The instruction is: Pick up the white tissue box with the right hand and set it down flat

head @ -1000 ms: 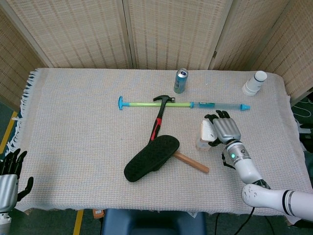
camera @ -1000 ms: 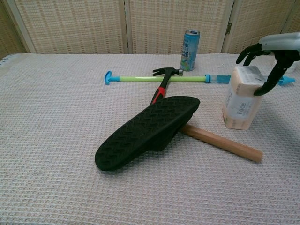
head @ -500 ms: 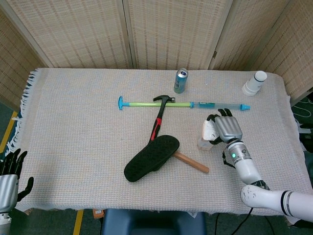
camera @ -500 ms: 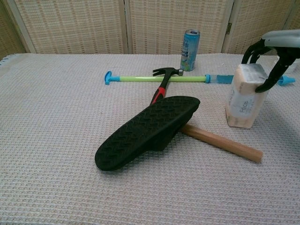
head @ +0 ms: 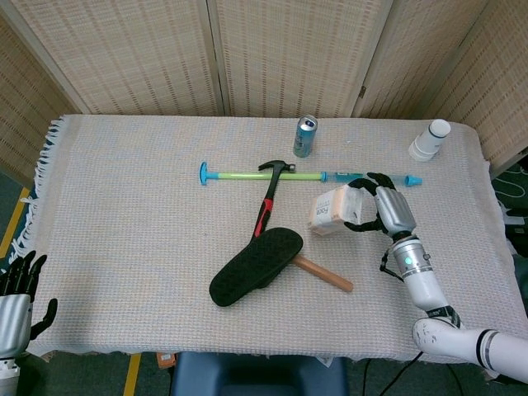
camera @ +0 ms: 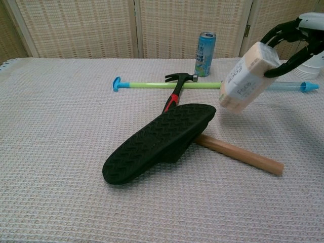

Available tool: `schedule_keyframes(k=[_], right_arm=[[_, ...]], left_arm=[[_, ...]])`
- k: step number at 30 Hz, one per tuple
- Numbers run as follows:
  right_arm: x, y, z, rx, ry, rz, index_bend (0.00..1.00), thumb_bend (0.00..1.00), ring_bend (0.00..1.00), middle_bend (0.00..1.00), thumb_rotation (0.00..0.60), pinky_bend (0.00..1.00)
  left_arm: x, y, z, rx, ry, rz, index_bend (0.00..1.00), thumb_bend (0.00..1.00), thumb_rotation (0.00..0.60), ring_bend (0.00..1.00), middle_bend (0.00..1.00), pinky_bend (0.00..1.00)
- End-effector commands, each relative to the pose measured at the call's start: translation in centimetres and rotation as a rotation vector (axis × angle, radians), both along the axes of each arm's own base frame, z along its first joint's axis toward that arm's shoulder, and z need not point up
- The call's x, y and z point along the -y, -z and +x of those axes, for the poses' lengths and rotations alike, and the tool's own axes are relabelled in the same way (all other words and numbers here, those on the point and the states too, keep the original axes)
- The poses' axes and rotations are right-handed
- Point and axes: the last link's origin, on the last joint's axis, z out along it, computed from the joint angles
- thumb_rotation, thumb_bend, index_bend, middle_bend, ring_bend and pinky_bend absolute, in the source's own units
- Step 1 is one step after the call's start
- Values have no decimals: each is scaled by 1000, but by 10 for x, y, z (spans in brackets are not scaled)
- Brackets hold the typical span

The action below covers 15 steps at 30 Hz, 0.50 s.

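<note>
Now right hand [camera: 296, 43] grips tissue box [camera: 248, 77], tilted, off table.

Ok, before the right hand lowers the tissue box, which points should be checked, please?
1. Grip: right hand holds the tissue box at one end. Ok.
2. Box is off the table: lifted and tilted. Ok.
3. Box is flat: not ok, it slants.
4. Landing spot: bare cloth shows right of the wooden handle. Ok.
5. Distance from the slipper and the blue-green stick: cannot tell exactly.
6. Left hand rests away at the table edge. Ok.
</note>
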Motion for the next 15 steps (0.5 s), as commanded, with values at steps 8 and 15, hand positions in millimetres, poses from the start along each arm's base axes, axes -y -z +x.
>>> schedule_keyframes(k=[8, 15], right_arm=[[9, 34, -86, 381, 3, 16, 418, 97, 240, 429, 600, 0], [13, 52, -99, 382, 1, 43, 422, 99, 240, 429, 600, 0]], left_arm=[[-2, 2, -2, -6, -11, -7, 73, 398, 600, 0, 0, 168], [-3, 3, -3, -8, -15, -11, 73, 398, 600, 0, 0, 167]])
